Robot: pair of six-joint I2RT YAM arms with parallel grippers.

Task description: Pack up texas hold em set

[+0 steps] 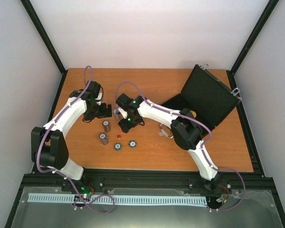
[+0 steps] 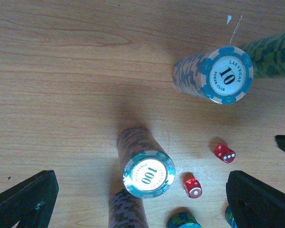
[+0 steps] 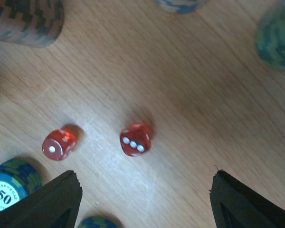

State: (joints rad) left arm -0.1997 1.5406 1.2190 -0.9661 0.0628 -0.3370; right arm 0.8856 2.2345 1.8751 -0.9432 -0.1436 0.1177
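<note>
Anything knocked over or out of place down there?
Nothing stands out. The chip stacks stand upright on the table, two red dice lie loose among them, and the case sits open on the right.

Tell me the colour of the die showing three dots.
The die is red with white dots; the right wrist view shows it best.

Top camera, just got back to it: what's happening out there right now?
Both arms hover low over the loose pieces on the table. The left gripper is open above the 100 chip stack. The right gripper is open above the red dice. Neither holds anything. The black case stands open at the right rear, and the chips and dice in view are not yet packed.
</note>
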